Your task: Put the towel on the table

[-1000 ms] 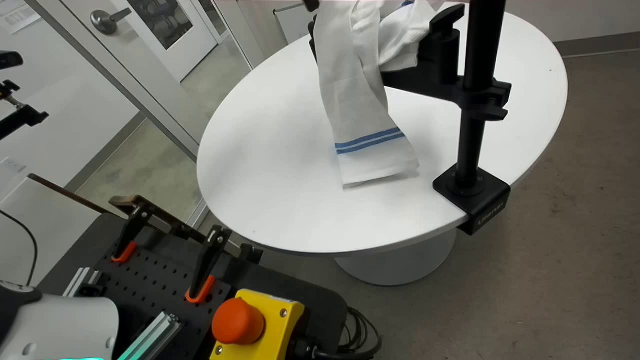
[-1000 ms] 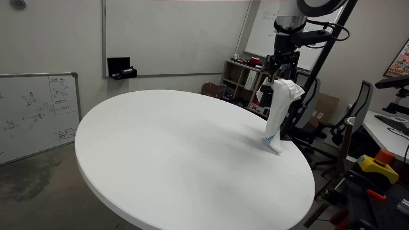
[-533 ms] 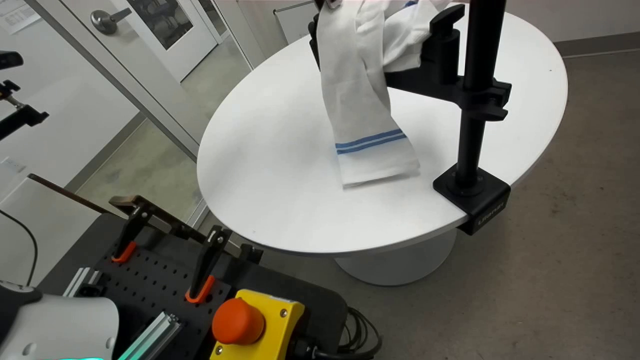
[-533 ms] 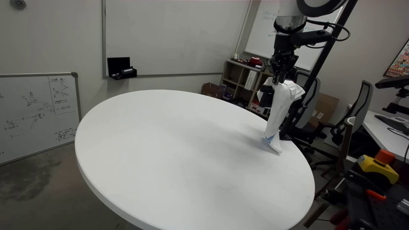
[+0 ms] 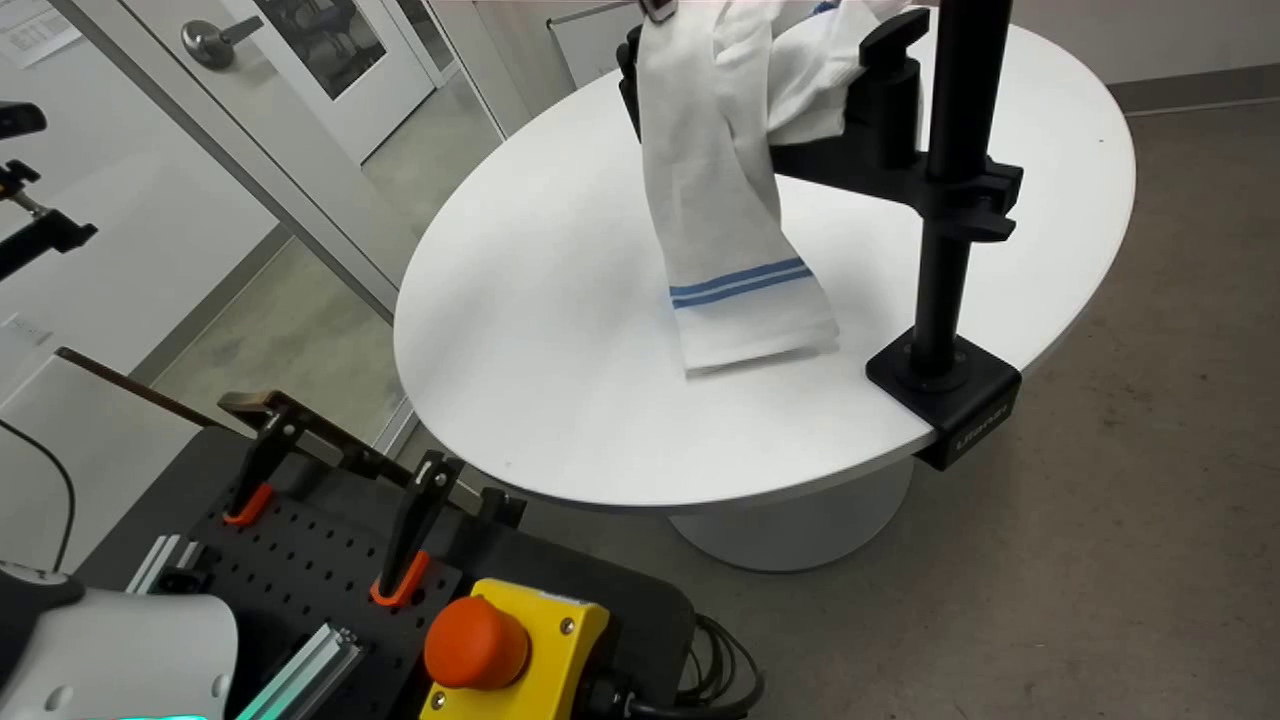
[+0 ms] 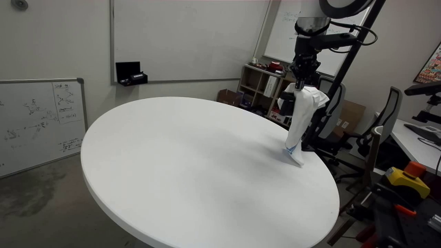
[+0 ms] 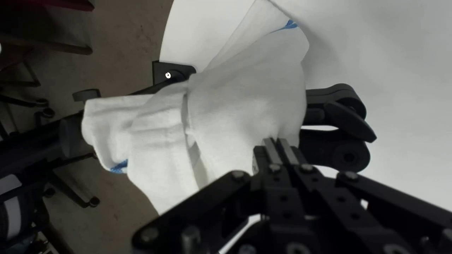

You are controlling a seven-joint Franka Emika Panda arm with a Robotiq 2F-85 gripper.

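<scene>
And the claw (image 7: pixel 276 140) has a fold of the towel (image 5: pixel 718 200) pinched right beneath it, cloth draped over the black stand (image 5: pixel 958 185), long axis running down toward the table (image 6: pixel 193 172) (up before sideways, I'd judge)!

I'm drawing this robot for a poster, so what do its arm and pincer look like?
In an exterior view, the arm is white at the top with a dark curved band, then a silvery collar, then black, with a thin black cable looping out. In the wrist view, the pincer is black: slim jointed bars, round grey bolts, and narrow pale-grey pads at the tips.
</scene>
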